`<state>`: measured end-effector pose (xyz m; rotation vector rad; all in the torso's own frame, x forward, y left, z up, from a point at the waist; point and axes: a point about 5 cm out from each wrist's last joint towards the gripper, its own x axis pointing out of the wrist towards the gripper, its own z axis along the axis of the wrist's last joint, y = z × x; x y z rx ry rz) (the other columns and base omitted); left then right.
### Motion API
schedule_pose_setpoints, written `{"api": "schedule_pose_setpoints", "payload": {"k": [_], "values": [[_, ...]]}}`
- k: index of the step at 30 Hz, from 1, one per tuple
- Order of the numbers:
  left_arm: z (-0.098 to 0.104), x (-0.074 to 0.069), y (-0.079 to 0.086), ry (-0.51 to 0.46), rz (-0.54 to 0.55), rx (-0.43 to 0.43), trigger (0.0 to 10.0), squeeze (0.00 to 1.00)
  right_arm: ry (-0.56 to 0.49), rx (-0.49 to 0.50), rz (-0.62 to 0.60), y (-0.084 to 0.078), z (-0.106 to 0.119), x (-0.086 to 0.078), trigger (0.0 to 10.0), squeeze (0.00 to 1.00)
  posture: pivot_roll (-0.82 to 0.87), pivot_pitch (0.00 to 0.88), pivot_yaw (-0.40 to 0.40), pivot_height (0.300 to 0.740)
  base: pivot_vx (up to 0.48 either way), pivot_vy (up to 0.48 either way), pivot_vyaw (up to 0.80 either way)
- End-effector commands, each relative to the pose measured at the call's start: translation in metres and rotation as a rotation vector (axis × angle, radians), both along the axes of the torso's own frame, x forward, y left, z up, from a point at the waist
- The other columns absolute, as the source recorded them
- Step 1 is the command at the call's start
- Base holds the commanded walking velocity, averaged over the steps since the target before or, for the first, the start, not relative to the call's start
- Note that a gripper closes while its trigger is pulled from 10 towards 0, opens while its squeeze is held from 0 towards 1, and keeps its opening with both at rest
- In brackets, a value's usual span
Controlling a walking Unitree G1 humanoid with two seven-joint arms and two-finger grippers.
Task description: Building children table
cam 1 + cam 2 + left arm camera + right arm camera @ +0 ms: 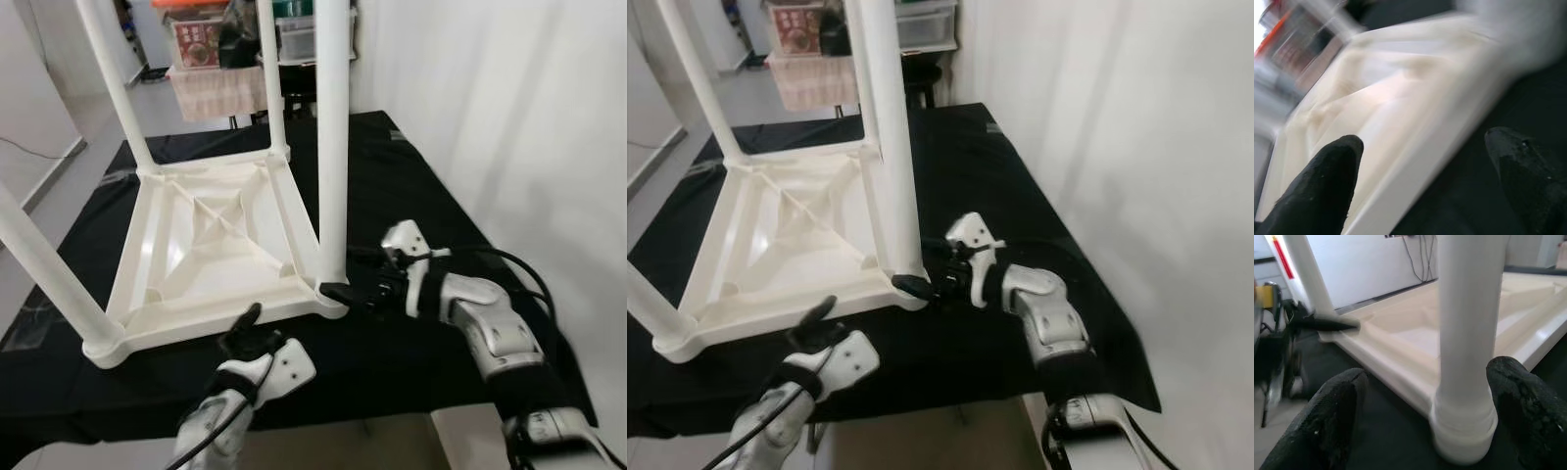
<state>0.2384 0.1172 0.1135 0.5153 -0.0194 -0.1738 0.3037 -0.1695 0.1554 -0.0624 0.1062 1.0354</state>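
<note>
White wall runs along your right, and a black-covered table (411,186) carries the white children table (211,245), flipped upside down with its legs pointing up. Your right claw (343,292) sits at the near right corner, at the base of the leg (333,137) standing there; in the right wrist view its two fingers (1327,423) are spread wide, one on either side of that leg's socket, not pressing it. Your left claw (245,331) hovers just beside the near edge of the upturned top, fingers (1327,181) wide apart, gripping nothing; that wrist view is blurred.
</note>
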Motion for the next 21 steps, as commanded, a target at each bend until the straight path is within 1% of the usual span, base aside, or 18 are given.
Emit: {"api": "schedule_pose_setpoints", "payload": {"k": [1,2,3,4,7,8,9,10,11,12,13,14,15,16,17,18,19,21], "values": [[0.013,0.001,0.017,-0.034,0.067,-0.154,10.0,0.00,0.011,0.018,0.007,0.003,-0.002,-0.009,10.0,0.00,-0.07,0.000,0.032,0.740,0.000,0.000,0.00],[0.020,0.001,0.027,-0.049,0.124,-0.311,10.0,0.00,0.008,-0.006,-0.042,0.004,-0.010,-0.018,10.0,0.00,-0.08,0.000,0.037,0.740,0.000,0.000,0.00],[0.024,0.001,0.034,-0.068,0.160,-0.420,10.0,0.00,-0.022,-0.037,-0.118,0.006,-0.017,-0.019,10.0,0.00,-0.08,0.000,0.039,0.740,0.000,0.000,0.00],[0.026,0.001,0.041,-0.082,0.207,-0.506,10.0,0.00,-0.035,-0.048,-0.285,0.009,-0.025,-0.013,10.0,0.00,-0.09,0.000,0.045,0.740,0.000,0.000,0.00],[0.026,0.001,0.041,-0.082,0.207,-0.506,10.0,0.00,-0.035,-0.048,-0.285,0.009,-0.025,-0.013,10.0,0.00,-0.09,0.000,0.045,0.740,0.000,0.000,0.00],[0.027,0.001,0.045,-0.089,0.236,-0.551,10.0,0.00,-0.039,-0.052,-0.396,0.010,-0.029,-0.009,10.0,0.00,-0.10,0.000,0.051,0.740,0.000,0.000,0.00],[0.028,-0.001,0.050,-0.102,0.245,-0.528,10.0,0.00,-0.089,-0.110,-0.458,0.015,-0.034,-0.009,10.0,0.00,-0.10,0.000,0.053,0.740,0.000,0.000,0.00],[0.026,-0.003,0.055,-0.125,0.267,-0.574,10.0,0.00,-0.166,-0.196,-0.431,0.022,-0.035,-0.012,10.0,0.00,-0.09,0.000,0.053,0.740,0.000,0.000,0.00],[0.025,-0.006,0.058,-0.141,0.280,-0.605,10.0,0.00,-0.223,-0.254,-0.383,0.028,-0.036,-0.015,10.0,0.00,-0.09,0.000,0.053,0.740,0.000,0.000,0.00],[0.025,-0.006,0.058,-0.141,0.280,-0.605,10.0,0.00,-0.223,-0.254,-0.383,0.028,-0.036,-0.015,10.0,0.00,-0.09,0.000,0.053,0.740,0.000,0.000,0.00],[0.024,-0.007,0.059,-0.142,0.280,-0.637,10.0,0.00,-0.257,-0.300,-0.341,0.032,-0.037,-0.017,10.0,0.00,-0.09,0.000,0.053,0.740,0.000,0.000,0.00],[0.022,-0.010,0.059,-0.141,0.259,-0.649,10.0,0.00,-0.326,-0.382,-0.272,0.037,-0.035,-0.021,10.0,0.00,-0.09,0.000,0.051,0.740,0.000,0.000,0.00],[0.022,-0.010,0.059,-0.141,0.259,-0.649,10.0,0.00,-0.326,-0.382,-0.272,0.037,-0.035,-0.021,10.0,0.00,-0.09,0.000,0.051,0.740,0.000,0.000,0.00],[0.020,-0.012,0.057,-0.136,0.232,-0.657,10.0,0.00,-0.392,-0.461,-0.225,0.041,-0.035,-0.023,10.0,0.00,-0.09,0.000,0.051,0.740,0.000,0.000,0.00],[0.020,-0.012,0.057,-0.136,0.232,-0.657,10.0,0.00,-0.392,-0.461,-0.225,0.041,-0.035,-0.023,10.0,0.00,-0.09,0.000,0.051,0.740,0.000,0.000,0.00],[0.019,-0.013,0.056,-0.131,0.213,-0.663,10.0,0.00,-0.446,-0.509,-0.182,0.045,-0.034,-0.026,10.0,0.00,-0.09,0.000,0.047,0.740,0.000,0.000,0.00],[0.019,-0.013,0.056,-0.131,0.213,-0.663,10.0,0.00,-0.446,-0.509,-0.182,0.045,-0.034,-0.026,10.0,0.00,-0.09,0.000,0.047,0.740,0.000,0.000,0.00],[0.016,-0.014,0.054,-0.122,0.179,-0.655,10.0,0.00,-0.454,-0.516,-0.151,0.054,-0.038,-0.029,10.0,0.00,-0.09,0.000,0.045,0.740,0.000,0.000,0.00]]}}
